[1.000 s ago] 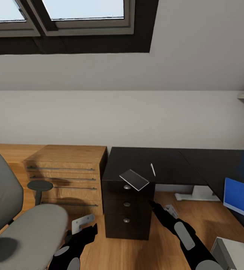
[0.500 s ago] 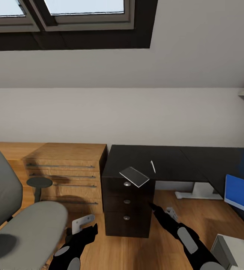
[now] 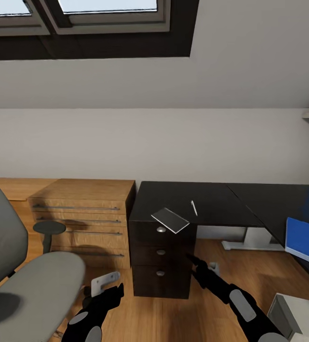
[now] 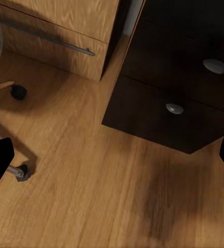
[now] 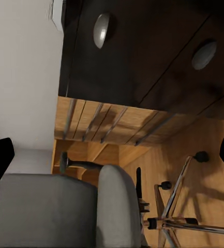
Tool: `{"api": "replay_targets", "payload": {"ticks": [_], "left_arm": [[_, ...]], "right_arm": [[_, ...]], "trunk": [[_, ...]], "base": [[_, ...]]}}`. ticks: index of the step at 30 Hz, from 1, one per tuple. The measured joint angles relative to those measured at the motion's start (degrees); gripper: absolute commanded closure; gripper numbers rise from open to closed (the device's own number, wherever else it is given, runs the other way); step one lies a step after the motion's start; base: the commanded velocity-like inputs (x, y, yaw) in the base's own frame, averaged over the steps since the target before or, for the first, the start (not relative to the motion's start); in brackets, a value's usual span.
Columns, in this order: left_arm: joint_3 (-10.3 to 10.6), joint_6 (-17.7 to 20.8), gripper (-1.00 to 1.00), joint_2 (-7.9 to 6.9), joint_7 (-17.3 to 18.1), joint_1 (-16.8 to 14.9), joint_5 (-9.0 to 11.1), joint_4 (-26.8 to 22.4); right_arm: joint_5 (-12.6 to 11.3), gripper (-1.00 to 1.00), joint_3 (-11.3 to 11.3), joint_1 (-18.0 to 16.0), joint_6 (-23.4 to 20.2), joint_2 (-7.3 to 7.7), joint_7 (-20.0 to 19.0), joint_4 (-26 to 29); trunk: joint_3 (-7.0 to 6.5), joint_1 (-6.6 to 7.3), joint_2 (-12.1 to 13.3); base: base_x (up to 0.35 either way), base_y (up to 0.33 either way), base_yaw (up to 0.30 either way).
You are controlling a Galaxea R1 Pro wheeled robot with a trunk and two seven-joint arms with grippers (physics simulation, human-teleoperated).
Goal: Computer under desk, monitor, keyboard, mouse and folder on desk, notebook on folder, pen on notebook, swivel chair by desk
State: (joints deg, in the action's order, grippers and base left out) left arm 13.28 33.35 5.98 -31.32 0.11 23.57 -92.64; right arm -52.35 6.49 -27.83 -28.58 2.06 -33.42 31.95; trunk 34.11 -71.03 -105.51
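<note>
Head view: thin grey notebook [image 3: 170, 220] overhangs black desk [image 3: 211, 202]; both claws' openness unclear.

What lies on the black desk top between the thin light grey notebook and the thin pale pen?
In the head view, nothing: bare black desk top separates the thin light grey notebook from the thin pale pen.

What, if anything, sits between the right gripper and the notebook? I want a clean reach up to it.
Nothing visible blocks it. The right gripper hangs in front of the desk's drawer unit, below the notebook, which overhangs the desk edge. The pen lies apart, further back.
</note>
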Motion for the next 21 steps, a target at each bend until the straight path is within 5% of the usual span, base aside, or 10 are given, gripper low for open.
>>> {"api": "replay_targets", "payload": {"ticks": [21], "left_arm": [[-0.05,0.17,-1.00,-0.16,0.13,0.00,0.00,0.06]], "right_arm": [[-1.61,-1.00,0.12,0.00,-0.76,-0.02,-6.83,0.16]], "trunk": [[0.00,0.02,0.00]], "base": [[0.032,0.005,0.000]]}}
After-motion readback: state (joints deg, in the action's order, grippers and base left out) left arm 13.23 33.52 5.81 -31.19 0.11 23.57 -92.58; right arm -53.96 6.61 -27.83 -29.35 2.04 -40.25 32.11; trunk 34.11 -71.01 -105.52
